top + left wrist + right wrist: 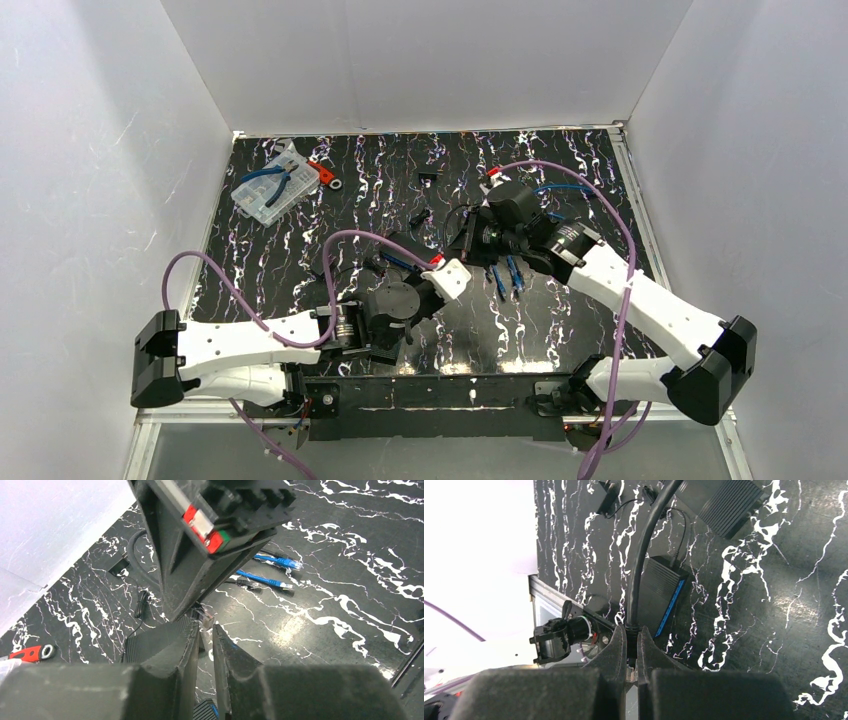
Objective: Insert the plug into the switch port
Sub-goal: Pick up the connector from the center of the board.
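— Two questions: where is the plug, and who has it?

— The right gripper (pixel 632 636) is clamped tight on the black cable (pixel 639 565), high above the table. Seen from the left wrist, a clear plug (pixel 204 614) pokes out beneath that gripper. I take it for the cable's end, though the join is hidden.

— And the left gripper (pixel 206 628)?

— It is also high above the table. Its fingers are a slit apart, with nothing visibly between them, and the tips sit just beside the plug.

— So the step in hand is lining up?

— No, the plug is being passed from the right gripper to the left. The blue-edged face looks like the side to aim for, but the ports are too small to make out.

— How would you do it well?

— The grip is on the cable, not on the plug body, so the plug may bend away under a push. I'd have the left gripper take hold of the plug before the right one lets go. Then bring the plug square to the port and press slowly along the port's axis.

— Is anything in the way?

— The blue cables (pixel 280 560) lie well apart from the switch, and a ribbed box (pixel 729 505) sits beyond it.
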You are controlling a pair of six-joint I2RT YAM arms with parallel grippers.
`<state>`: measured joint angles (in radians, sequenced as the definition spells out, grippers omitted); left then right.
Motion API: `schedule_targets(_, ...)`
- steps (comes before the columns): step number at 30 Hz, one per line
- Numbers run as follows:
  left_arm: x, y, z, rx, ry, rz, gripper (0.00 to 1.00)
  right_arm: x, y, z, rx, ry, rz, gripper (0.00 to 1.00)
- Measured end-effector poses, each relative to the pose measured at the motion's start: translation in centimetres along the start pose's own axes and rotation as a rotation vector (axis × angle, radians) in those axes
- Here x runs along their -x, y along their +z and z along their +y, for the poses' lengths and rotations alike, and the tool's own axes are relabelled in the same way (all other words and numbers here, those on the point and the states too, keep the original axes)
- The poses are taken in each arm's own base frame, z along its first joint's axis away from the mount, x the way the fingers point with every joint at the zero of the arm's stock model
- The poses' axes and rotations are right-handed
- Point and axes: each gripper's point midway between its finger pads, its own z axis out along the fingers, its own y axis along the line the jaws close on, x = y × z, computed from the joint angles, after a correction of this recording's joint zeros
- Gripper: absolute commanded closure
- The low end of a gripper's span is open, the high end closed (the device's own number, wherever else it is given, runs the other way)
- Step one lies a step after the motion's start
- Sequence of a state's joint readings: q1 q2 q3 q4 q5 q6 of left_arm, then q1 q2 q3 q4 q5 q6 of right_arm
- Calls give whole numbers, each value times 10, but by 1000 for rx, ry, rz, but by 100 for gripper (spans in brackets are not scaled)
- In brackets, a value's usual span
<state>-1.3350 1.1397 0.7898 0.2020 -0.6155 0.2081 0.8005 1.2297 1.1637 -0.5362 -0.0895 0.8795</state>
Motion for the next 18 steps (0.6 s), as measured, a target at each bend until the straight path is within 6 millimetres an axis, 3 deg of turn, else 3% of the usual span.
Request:
schedule_targets(3,-1,-4,2,2,-15,-6,56,0,-6,4,21,-2,-3,99)
schedule_targets(7,-10,-6,2,4,-15,4,37,0,-13,10,45,-4,-8,99)
schedule_targets(11,-11,-6,2,4,-13,4,30,-1,-14,11,52,-4,-5,99)
schedule_targets(18,-1,-4,4,15,-8,-33,30,-1,-14,13,58,-2,-5,99)
